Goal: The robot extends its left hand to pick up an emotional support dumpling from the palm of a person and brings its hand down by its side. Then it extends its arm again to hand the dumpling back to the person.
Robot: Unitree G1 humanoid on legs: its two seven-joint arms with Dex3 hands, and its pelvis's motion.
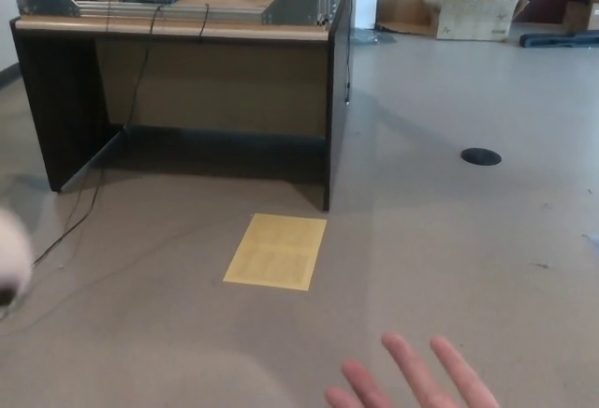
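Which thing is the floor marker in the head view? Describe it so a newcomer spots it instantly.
Start at the dark desk at upper left. On the grey floor just in front of its right front corner lies a flat yellow sheet. It is the only yellow, rectangular patch there; the black disc further right is round and dark.

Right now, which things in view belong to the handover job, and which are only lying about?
For the job:
- person's hand, fingers spread, bottom edge
- blurred white shape at left edge, possibly the dumpling; cannot confirm

Lying about:
- desk
- yellow sheet
- cardboard box
- black floor disc
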